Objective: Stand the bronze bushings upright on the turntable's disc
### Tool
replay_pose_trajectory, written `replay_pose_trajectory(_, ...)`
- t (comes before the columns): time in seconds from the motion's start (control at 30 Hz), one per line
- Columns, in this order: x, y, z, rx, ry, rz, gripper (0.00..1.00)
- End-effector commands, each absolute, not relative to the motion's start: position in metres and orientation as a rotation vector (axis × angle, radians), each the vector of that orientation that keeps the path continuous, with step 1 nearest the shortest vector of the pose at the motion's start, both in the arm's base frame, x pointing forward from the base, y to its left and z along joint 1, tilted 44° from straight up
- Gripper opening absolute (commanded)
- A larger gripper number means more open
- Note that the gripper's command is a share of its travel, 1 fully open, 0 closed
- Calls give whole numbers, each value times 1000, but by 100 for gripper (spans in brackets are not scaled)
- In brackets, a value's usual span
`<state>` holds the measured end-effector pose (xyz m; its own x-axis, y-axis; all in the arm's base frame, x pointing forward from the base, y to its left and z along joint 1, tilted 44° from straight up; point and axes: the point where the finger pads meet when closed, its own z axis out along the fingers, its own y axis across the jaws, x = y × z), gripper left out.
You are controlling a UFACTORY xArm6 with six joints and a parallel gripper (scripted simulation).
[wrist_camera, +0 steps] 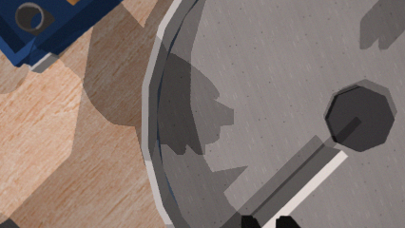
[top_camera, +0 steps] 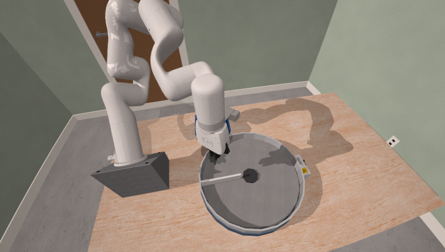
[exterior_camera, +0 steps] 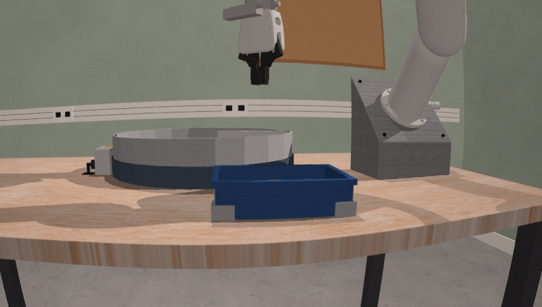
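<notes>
My gripper [top_camera: 219, 153] [exterior_camera: 259, 79] [wrist_camera: 263, 223] is shut and empty. It hangs high above the far-left edge of the turntable's grey disc [top_camera: 265, 193] [wrist_camera: 285, 57]. The dark hub [top_camera: 250, 175] [wrist_camera: 359, 118] sits at the disc's centre, and a pale bar [top_camera: 221, 178] [wrist_camera: 309, 182] runs from it to the rim. No bushing stands on the disc. The blue crate [exterior_camera: 283, 196] [wrist_camera: 71, 28] stands beside the turntable; in the top view the arm hides it. In the wrist view one steel bushing [wrist_camera: 29, 17] shows in the crate's corner, and a sliver of a bronze one at the picture's top edge; the other bushings are out of sight.
The turntable has a raised grey wall [exterior_camera: 190, 148] [top_camera: 298, 190] around the disc and a small control box [top_camera: 303, 168] [exterior_camera: 102, 159] on its side. The arm's grey base block [top_camera: 134, 178] [exterior_camera: 395, 151] stands on the wooden table [top_camera: 359, 187] near the crate.
</notes>
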<state>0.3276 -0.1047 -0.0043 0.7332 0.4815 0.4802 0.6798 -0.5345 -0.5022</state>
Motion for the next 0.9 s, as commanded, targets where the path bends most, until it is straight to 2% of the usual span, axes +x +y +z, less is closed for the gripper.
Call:
replay_pose_trajectory(0.0, 329, -106, -4, -2245, -873, -374, 13)
replay_pose_trajectory(0.87, 329, -106, -4, -2245, -873, -374, 15)
